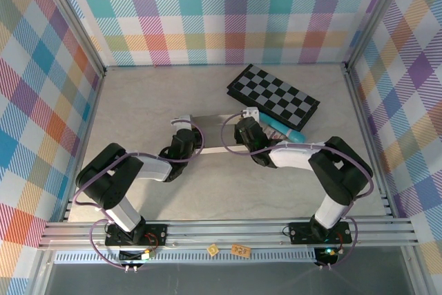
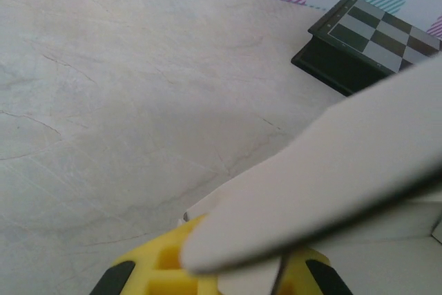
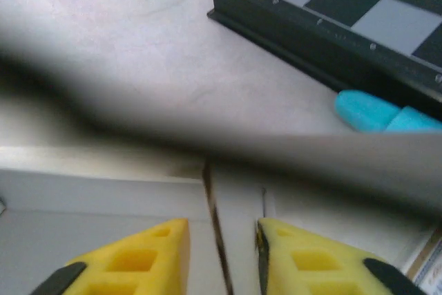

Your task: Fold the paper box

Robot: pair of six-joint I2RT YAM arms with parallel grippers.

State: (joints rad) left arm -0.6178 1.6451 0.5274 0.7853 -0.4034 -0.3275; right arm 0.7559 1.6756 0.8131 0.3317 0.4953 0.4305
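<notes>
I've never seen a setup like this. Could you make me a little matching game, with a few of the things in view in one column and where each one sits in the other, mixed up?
Things:
1. paper box
2. checkered board
3. turquoise object
4. yellow tags

Places:
A. on the metal rail at the near edge
B. middle of the table
C. far right, set at an angle
D. just in front of the board

Pairs: 1-B, 2-C, 3-D, 4-A
</notes>
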